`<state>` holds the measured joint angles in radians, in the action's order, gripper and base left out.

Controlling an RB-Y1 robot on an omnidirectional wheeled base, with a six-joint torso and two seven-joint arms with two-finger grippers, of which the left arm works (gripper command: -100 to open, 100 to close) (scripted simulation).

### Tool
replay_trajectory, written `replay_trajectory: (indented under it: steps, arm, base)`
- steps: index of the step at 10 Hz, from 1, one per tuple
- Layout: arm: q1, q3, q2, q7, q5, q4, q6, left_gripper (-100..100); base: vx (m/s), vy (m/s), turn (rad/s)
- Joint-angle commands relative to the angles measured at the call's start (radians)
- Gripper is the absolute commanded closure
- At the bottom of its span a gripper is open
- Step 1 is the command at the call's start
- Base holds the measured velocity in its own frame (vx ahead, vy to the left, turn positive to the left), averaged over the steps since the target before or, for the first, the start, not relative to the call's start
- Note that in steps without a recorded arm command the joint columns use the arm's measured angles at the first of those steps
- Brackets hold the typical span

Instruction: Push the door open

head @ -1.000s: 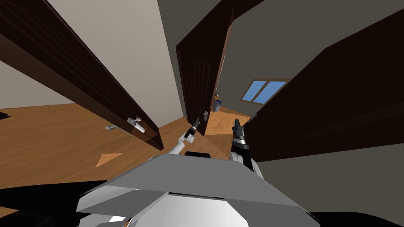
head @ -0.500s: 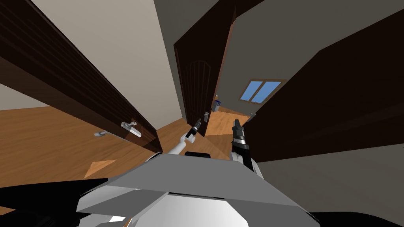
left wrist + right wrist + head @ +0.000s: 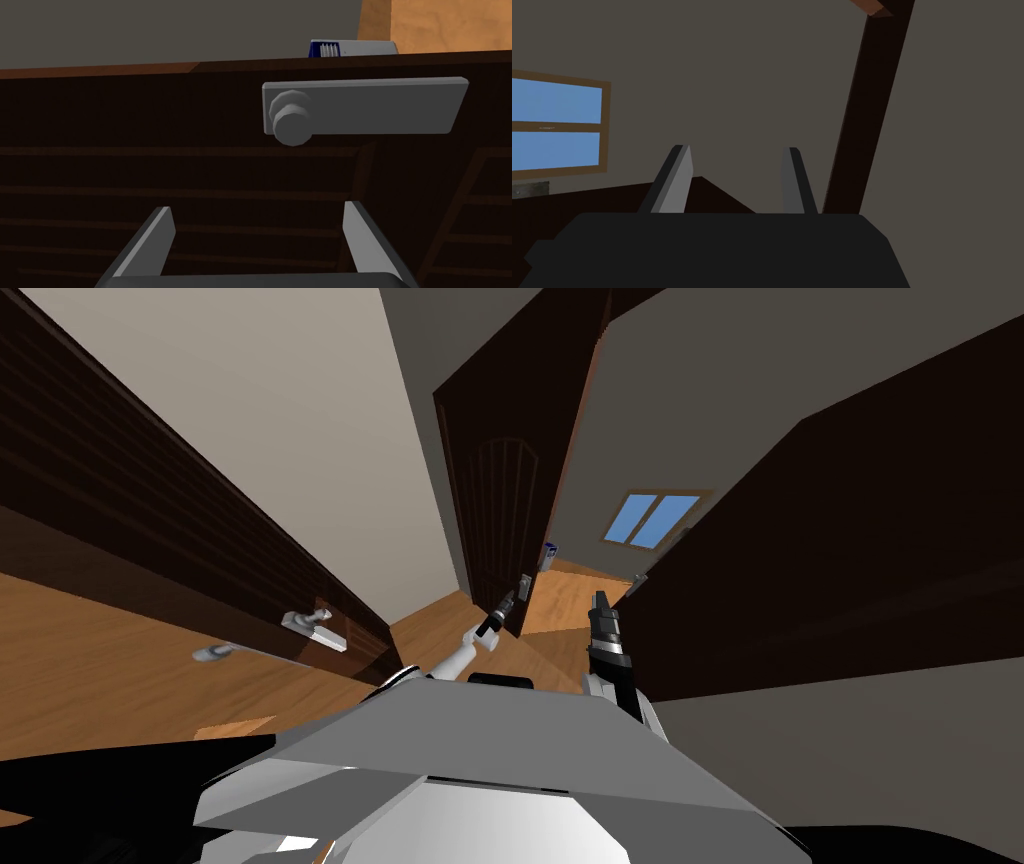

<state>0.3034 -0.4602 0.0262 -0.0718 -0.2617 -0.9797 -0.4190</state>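
The dark brown door [image 3: 500,498] stands ajar straight ahead, with lit wooden floor showing past its edge. Its grey handle plate [image 3: 524,585] sits low on the face. My left gripper [image 3: 503,606] reaches up to that face just below the plate. In the left wrist view the plate and its round knob [image 3: 292,122] lie just beyond my left gripper [image 3: 257,225], which is open and holds nothing. My right gripper [image 3: 600,600] hangs to the right of the door edge; the right wrist view shows this right gripper [image 3: 737,170] open and empty.
A second dark door [image 3: 200,548] with a grey handle [image 3: 312,624] slants along my left. A dark door panel [image 3: 850,558] stands close on my right. Through the gap are a window [image 3: 655,516] and a small blue-and-white object [image 3: 549,554] on the floor.
My view has swung, so the left door and its handle slide leftward in the picture. My left arm has stretched a little further toward the door's handle plate.
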Motion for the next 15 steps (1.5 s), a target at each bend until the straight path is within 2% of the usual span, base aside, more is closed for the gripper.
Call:
replay_trajectory:
  steps: [1,5,6,7,8,10,12,14,15]
  arm:
    - [0.022,-0.014,-0.008,-0.003,-0.007,0.031,0.007,-100]
    - [0.083,-0.050,-0.044,-0.011,-0.024,0.130,0.009,-100]
    - [0.090,-0.054,-0.050,-0.012,-0.026,0.143,0.009,-100]
    - [0.085,-0.050,-0.046,-0.012,-0.024,0.133,0.009,-100]
    - [0.087,-0.047,-0.019,-0.012,-0.024,0.139,0.007,-100]
    - [0.088,-0.042,-0.005,-0.012,-0.024,0.143,0.005,-100]
    - [0.089,-0.035,-0.003,-0.011,-0.023,0.149,0.003,-100]
    - [0.090,-0.029,-0.021,-0.011,-0.022,0.154,0.000,-100]
    - [0.090,-0.025,-0.041,-0.011,-0.021,0.157,-0.001,-100]
  base:
    - [0.085,0.120,-0.126]
    - [0.113,0.156,-0.106]
    - [0.104,0.113,-0.068]
    - [0.041,0.044,-0.009]
    - [0.088,-0.035,-0.033]
    - [0.157,-0.096,-0.022]
    - [0.187,-0.115,-0.029]
    - [0.192,-0.098,-0.026]
    - [0.196,-0.090,-0.034]
